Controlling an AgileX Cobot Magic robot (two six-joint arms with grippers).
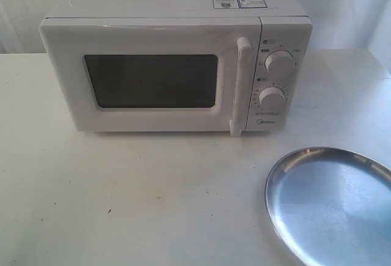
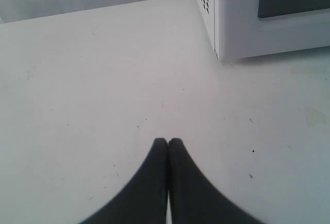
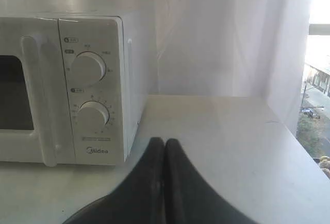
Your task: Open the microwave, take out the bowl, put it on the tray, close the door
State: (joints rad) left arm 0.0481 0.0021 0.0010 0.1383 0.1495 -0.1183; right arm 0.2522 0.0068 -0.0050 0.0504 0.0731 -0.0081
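Note:
The white microwave [image 1: 177, 64] stands at the back of the table with its door [image 1: 146, 79] closed and the vertical bar handle [image 1: 240, 85] at the door's right edge. The bowl is hidden. The silver tray [image 1: 333, 202] lies empty at the front right. Neither gripper shows in the exterior view. My left gripper [image 2: 168, 142] is shut with nothing in it, above bare table near the microwave's [image 2: 268, 18] left front corner. My right gripper [image 3: 164, 142] is shut and empty, to the right of the microwave's [image 3: 67, 85] knob panel, with the handle [image 3: 44, 105] further off.
Two round knobs [image 1: 280, 63] sit on the right panel. A white curtain hangs behind the table. The table's [image 3: 247, 147] right edge runs beside a window. A dark curved rim shows at the bottom of the right wrist view.

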